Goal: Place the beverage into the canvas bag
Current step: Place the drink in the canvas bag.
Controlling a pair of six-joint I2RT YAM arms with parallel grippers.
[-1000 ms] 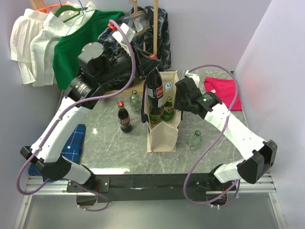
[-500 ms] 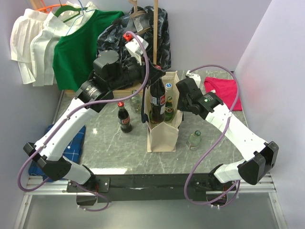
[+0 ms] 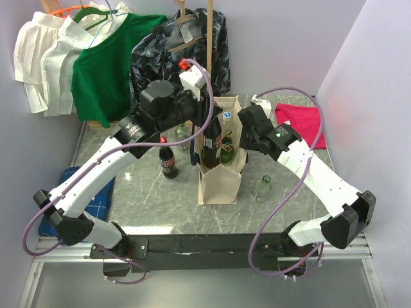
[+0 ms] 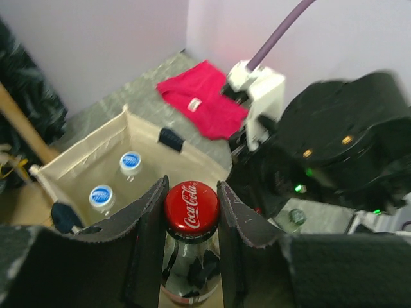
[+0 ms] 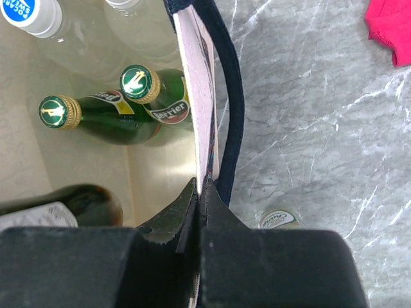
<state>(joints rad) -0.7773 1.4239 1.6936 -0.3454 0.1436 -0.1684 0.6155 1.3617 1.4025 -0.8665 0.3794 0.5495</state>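
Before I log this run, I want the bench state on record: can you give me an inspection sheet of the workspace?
Surface: grey marble table, nothing spilled in view.
Job's things: canvas bag upright, holding green bottles and blue-capped bottles; large cola bottle partway in.
Clutter: small cola bottle and clear bottle standing outside; red cloth; blue checked cloth.
Claws: left claw shut on the large cola bottle's neck; right claw pinching the bag's wall.
Cables: purple cables looping off both arms.
Surroundings: shirts on hangers behind, pale walls.
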